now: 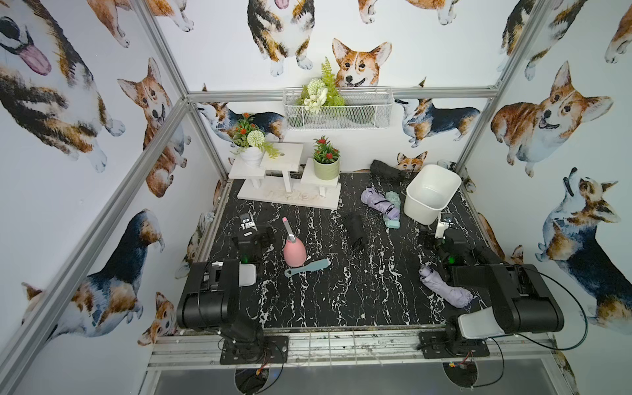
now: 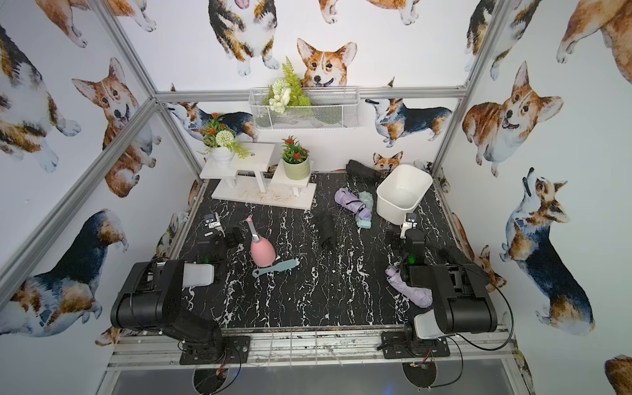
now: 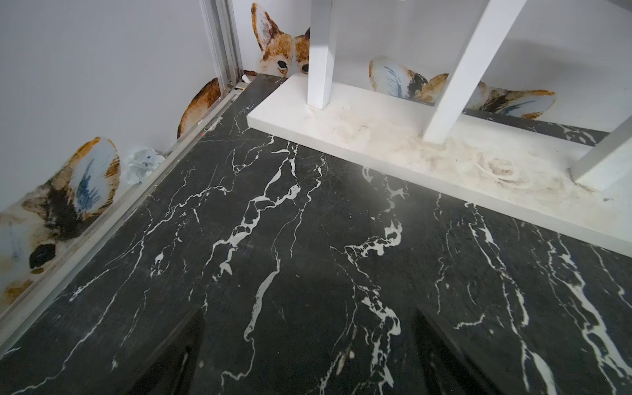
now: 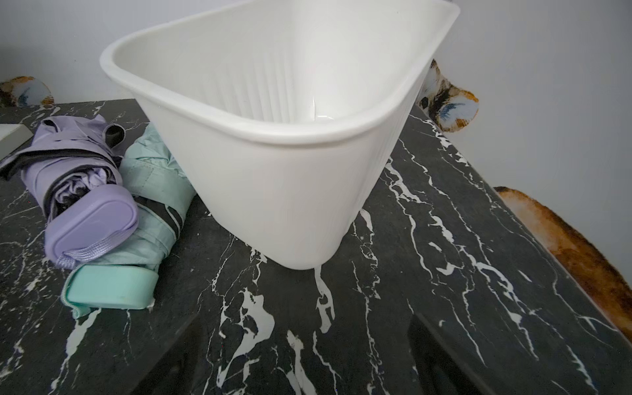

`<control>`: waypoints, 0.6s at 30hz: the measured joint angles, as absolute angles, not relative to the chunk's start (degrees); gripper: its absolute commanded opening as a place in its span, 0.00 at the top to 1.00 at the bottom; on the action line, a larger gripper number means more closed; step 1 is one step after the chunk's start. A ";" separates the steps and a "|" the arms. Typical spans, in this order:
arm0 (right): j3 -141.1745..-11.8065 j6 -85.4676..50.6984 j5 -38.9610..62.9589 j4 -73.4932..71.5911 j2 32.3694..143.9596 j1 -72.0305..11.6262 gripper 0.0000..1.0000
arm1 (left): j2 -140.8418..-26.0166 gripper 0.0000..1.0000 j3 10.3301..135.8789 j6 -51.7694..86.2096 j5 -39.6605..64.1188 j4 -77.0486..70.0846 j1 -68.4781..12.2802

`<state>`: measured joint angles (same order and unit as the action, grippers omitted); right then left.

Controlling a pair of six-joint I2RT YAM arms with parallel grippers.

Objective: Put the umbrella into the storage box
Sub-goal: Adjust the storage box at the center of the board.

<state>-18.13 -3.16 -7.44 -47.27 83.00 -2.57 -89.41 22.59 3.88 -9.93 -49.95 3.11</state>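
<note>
The storage box [image 1: 420, 204] [image 4: 273, 205] is a plain white tub at the back right, standing empty. Several folded umbrellas lie on the black marble table. A lilac umbrella [image 1: 376, 200] [image 4: 85, 191] rests on a mint one [image 1: 392, 210] [image 4: 150, 212] just left of the box. A black one [image 1: 355, 231] lies mid-table and another black one [image 1: 386, 169] against the back wall. A second lilac umbrella [image 1: 444, 287] lies by the right arm. My right gripper [image 1: 444, 220] [image 4: 307, 362] is open and empty just in front of the box. My left gripper [image 1: 247, 221] [image 3: 307, 359] is open and empty over bare table at the left.
A pink egg-shaped holder [image 1: 294, 253] and a teal brush [image 1: 307, 268] lie front left. A white plant stand [image 1: 290, 196] [image 3: 410, 150] with potted plants fills the back left. A white wire-mesh basket [image 1: 362, 114] hangs on the back wall.
</note>
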 measured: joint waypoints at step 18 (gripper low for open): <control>-18.48 -3.20 -6.00 -47.18 83.00 -1.98 0.00 | -89.41 0.00 22.59 3.73 -9.93 -49.98 3.11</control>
<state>-18.48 -3.20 -6.00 -47.18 83.00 -1.98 -89.41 22.59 3.73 -9.93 -49.98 3.11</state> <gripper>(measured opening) 0.996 0.996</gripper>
